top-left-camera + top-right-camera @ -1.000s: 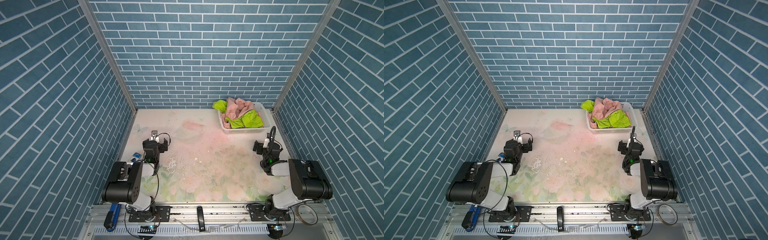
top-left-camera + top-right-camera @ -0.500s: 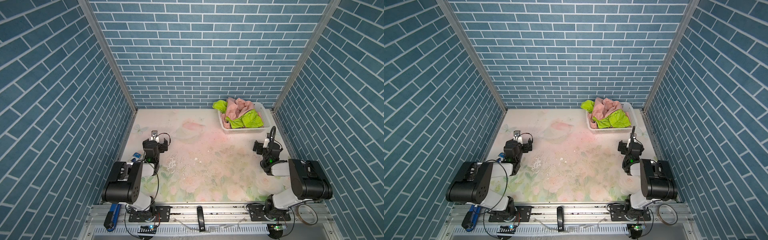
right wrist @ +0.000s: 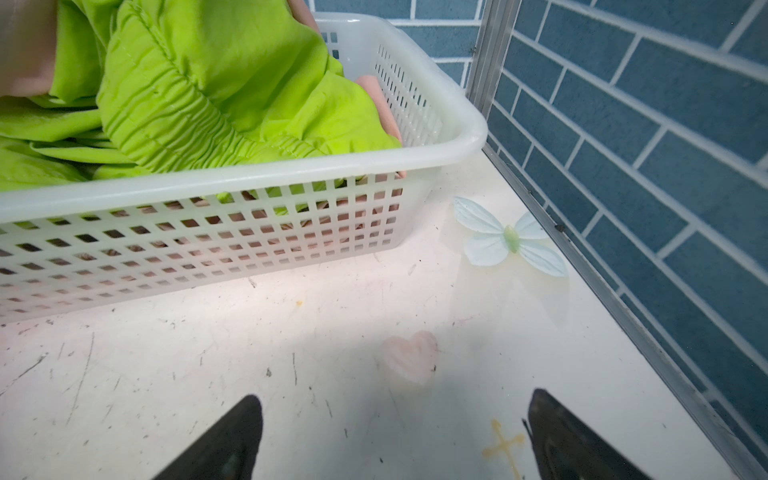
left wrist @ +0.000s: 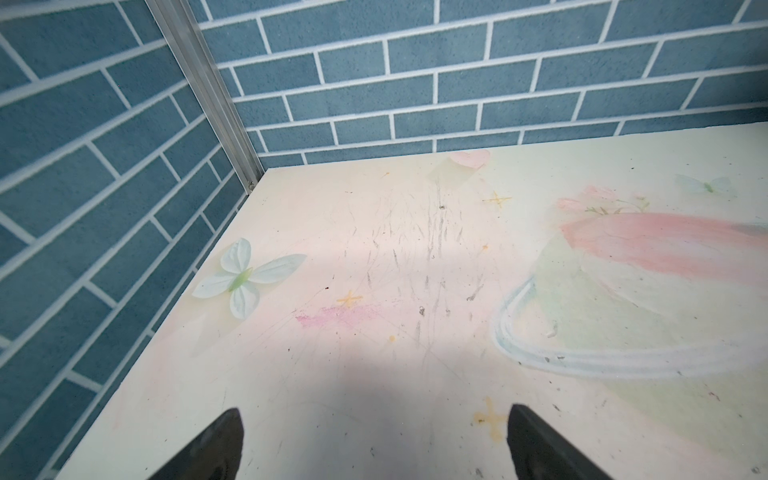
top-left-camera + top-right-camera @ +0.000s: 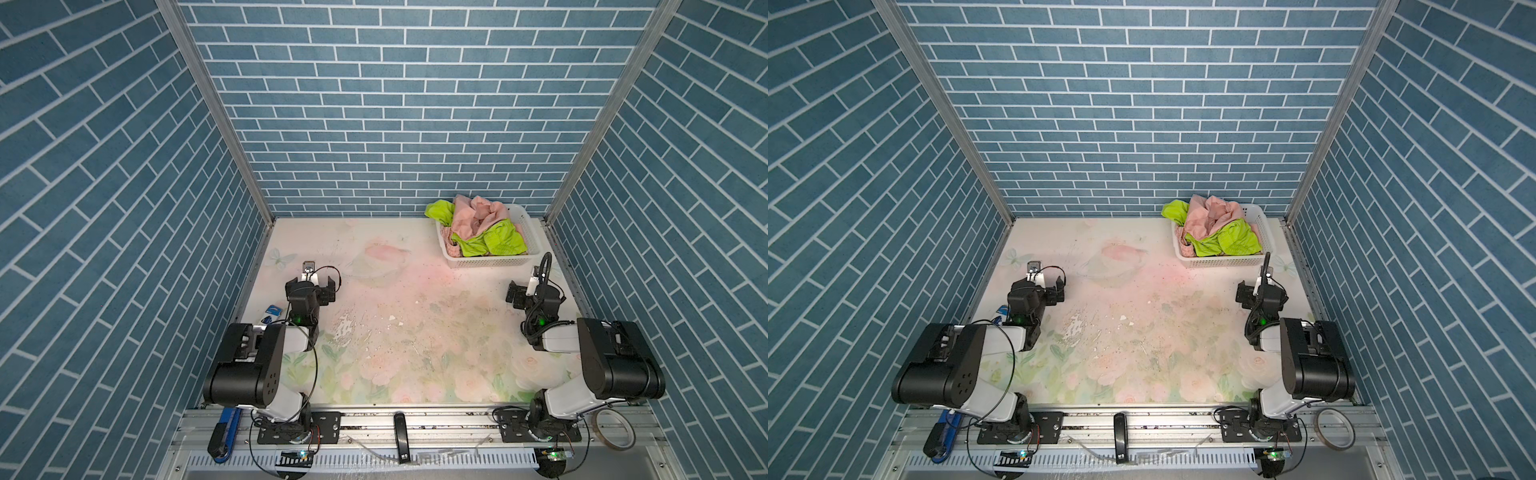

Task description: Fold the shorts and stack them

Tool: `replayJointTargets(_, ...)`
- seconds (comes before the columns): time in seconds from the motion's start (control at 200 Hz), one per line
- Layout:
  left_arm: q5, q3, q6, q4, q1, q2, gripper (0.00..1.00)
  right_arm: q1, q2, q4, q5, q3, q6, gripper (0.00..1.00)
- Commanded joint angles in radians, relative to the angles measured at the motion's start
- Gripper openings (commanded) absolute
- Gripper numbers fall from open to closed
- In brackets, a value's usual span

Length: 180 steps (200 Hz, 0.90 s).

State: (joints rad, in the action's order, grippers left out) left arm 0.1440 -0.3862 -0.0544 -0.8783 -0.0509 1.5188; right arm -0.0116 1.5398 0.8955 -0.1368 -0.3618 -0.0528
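Both pairs of shorts lie crumpled together in a white perforated basket (image 5: 490,262) (image 5: 1225,261) at the back right of the table. The lime green shorts (image 5: 496,243) (image 5: 1229,241) (image 3: 199,83) show their gathered waistband in the right wrist view. The salmon pink shorts (image 5: 478,214) (image 5: 1208,216) (image 3: 25,50) are heaped on top and partly under the green. My left gripper (image 5: 311,286) (image 4: 376,409) rests low at the left side, open and holding nothing. My right gripper (image 5: 534,293) (image 3: 397,395) sits just in front of the basket, open over bare table.
The floral table mat (image 5: 415,332) is scratched and flaked in the middle. Blue brick walls close in the left, back and right. Small blue items (image 5: 272,309) lie by the left wall. A tape roll (image 5: 615,434) and a blue-black tool (image 5: 224,432) sit on the front rail.
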Motion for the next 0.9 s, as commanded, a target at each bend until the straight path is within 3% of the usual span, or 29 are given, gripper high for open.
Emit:
replayJointTargets(0.0,-0.006,0.000,-0.005,0.014,0.003,0.010,1.00,-0.002,0.005,-0.005,-0.003,-0.020,-0.007,0.99)
replayJointTargets(0.295,-0.005,0.000,-0.005,0.014,0.003,0.009,1.00,-0.002,-0.001,0.016,-0.016,-0.010,-0.003,0.97)
replayJointTargets(0.475,0.034,-0.005,0.010,0.078,0.003,-0.065,1.00,0.002,-0.146,-0.061,-0.010,0.018,0.002,0.97)
replayJointTargets(0.585,0.051,0.002,0.011,0.125,0.001,-0.148,1.00,0.012,-0.300,-0.255,-0.004,0.000,-0.039,0.95)
replayJointTargets(0.715,0.066,-0.106,0.068,0.415,-0.006,-0.308,1.00,0.052,-0.448,-0.621,0.030,-0.136,-0.059,0.93)
replayJointTargets(0.895,-0.042,-0.360,0.214,0.853,-0.053,-0.393,1.00,0.156,-0.329,-1.050,0.137,-0.546,0.010,0.93)
